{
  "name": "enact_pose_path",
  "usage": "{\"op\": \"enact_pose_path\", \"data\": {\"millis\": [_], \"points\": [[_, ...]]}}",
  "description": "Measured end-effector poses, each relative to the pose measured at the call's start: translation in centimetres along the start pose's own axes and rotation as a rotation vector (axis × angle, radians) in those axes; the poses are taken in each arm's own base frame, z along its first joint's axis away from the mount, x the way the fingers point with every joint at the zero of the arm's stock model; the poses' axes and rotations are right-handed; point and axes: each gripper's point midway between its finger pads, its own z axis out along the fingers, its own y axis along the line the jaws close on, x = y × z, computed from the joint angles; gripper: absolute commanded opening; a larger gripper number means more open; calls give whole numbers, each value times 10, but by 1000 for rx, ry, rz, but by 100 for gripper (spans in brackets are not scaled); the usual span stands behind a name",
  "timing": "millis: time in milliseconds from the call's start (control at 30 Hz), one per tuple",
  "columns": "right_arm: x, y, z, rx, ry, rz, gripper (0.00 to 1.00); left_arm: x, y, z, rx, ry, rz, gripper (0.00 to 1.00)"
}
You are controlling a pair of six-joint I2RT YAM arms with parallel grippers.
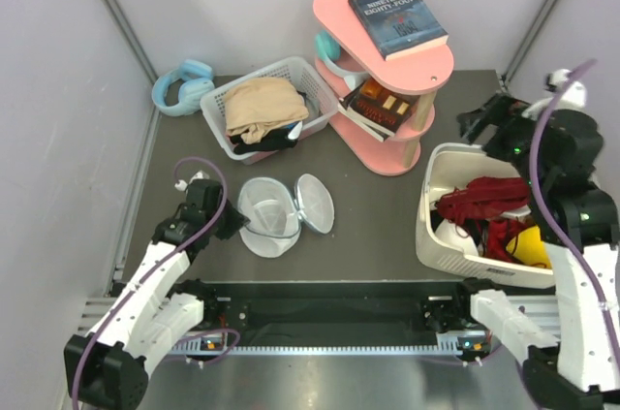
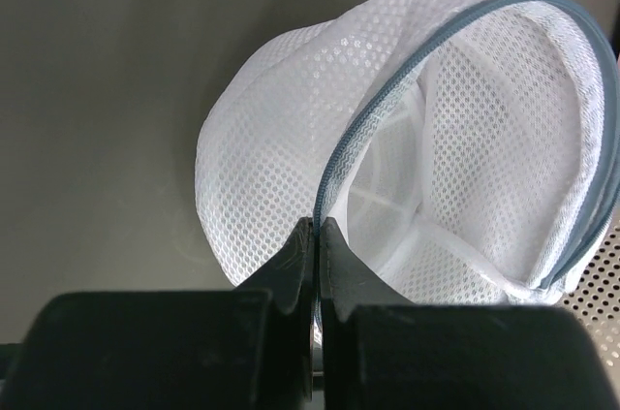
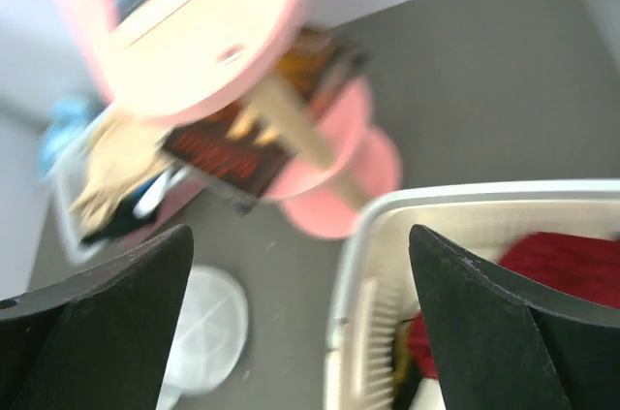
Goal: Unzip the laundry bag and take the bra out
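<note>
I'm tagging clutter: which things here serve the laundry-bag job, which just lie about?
Job: round white mesh laundry bag with blue-teal zipper; left gripper pinching its rim.
Lying about: pink shelf stand, blue headphones, white slatted basket, cream tub.

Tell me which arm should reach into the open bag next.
Right, probably. The left gripper is shut on the zipper rim of the bag, steadying it; the right gripper is open and empty, though far off by the tub.

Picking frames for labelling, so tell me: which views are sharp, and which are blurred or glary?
Top external view: sharp and evenly lit. Left wrist view: the laundry bag mesh is crisp, but the left gripper is nearly black with its detail lost. Right wrist view: smeared throughout, with the pink shelf top washed out by glare.
</note>
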Motion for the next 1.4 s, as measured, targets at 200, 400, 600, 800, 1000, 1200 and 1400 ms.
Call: {"op": "enact_pose_path", "data": {"millis": [200, 400, 600, 800, 1000, 1200, 1400], "points": [[90, 108, 16, -364, 273, -124, 86, -8, 3, -7, -12, -49, -6, 0], [212, 147, 19, -468, 552, -230, 82, -8, 8, -8, -36, -52, -12, 0], [295, 148, 24, -471, 743, -313, 72, -10, 7, -10, -26, -64, -24, 0], [348, 146, 41, -458, 828, -327, 66, -11, 4, -14, -8, -76, -34, 0], [392, 151, 55, -456, 885, -352, 61, -10, 5, -21, 7, -84, -40, 0], [418, 147, 60, -430, 906, -396, 58, -8, 7, -29, 22, -94, -47, 0], [412, 140, 72, -367, 847, -414, 54, -5, 10, -35, 29, -99, -58, 0]]}}
